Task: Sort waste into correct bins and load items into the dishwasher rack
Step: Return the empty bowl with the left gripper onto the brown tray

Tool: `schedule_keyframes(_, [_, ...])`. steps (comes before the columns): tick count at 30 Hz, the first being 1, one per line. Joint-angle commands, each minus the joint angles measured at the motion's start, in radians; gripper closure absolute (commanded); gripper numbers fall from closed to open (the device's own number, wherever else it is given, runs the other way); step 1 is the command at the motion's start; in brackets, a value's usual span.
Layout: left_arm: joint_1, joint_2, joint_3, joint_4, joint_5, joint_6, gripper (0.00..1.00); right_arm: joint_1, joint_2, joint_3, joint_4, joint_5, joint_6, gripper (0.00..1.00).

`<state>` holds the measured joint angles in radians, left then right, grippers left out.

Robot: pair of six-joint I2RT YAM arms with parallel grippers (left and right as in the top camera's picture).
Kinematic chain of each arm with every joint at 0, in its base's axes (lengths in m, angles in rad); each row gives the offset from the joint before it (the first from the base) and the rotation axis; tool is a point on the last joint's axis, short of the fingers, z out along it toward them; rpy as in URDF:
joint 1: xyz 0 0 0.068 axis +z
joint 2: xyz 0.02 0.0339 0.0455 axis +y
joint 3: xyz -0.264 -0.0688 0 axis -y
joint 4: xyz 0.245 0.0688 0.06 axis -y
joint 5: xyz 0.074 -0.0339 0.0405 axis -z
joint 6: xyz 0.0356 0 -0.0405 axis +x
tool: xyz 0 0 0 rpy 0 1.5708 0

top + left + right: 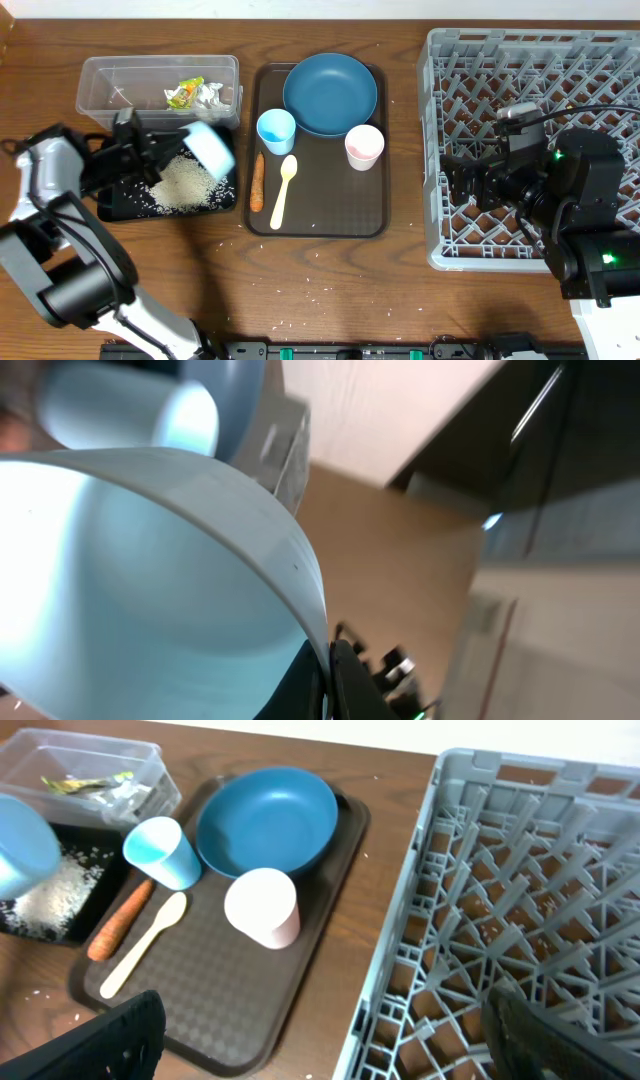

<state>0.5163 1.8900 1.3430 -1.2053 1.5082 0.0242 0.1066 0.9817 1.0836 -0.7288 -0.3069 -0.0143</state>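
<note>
Left gripper: your left gripper [178, 148] has its jaws pressed together on the rim of the bowl [212, 148]. You see that rim pinched at the bottom of the left wrist view.
Bowl: it is tipped on its side in the air, above the black tray [125, 205] and just in front of the clear tub [100, 85].
Clear tub: at the back left of your table, it holds the wrapper [184, 93] and the tissue [210, 95], side by side.
Black tray: it touches the tub's front wall, with a heap of rice [185, 185] inside and a few grains loose on the wood nearby.
Brown tray: the brown tray [320, 200] sits in the middle. On it, from your left, are the carrot [257, 182], the light-blue cup [276, 130], the spoon [283, 190], the plate [330, 95] and the pink cup [364, 146].
Rack: the rack [600, 60] fills the right side, with nothing loaded that you can see.
Right gripper: your right gripper [460, 187] hangs over the rack's left part, its jaws spread wide and holding nothing.
</note>
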Motion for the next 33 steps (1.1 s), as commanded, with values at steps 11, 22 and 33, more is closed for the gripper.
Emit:
schedule_keyframes(11, [-0.587,-0.189,0.006,0.117,-0.745,-0.212,0.94,-0.008,0.005,0.016,0.037,-0.119,0.003,0.02])
schedule_keyframes(22, [-1.030,-0.139,0.002,0.320,-1.283,-0.453,0.94,-0.008,0.076,0.016,0.035,-0.112,0.022,0.09])
schedule_keyframes(33, [-1.142,-0.063,0.004,0.404,-1.329,-0.453,0.75,-0.008,0.107,0.016,0.045,-0.112,0.029,0.10])
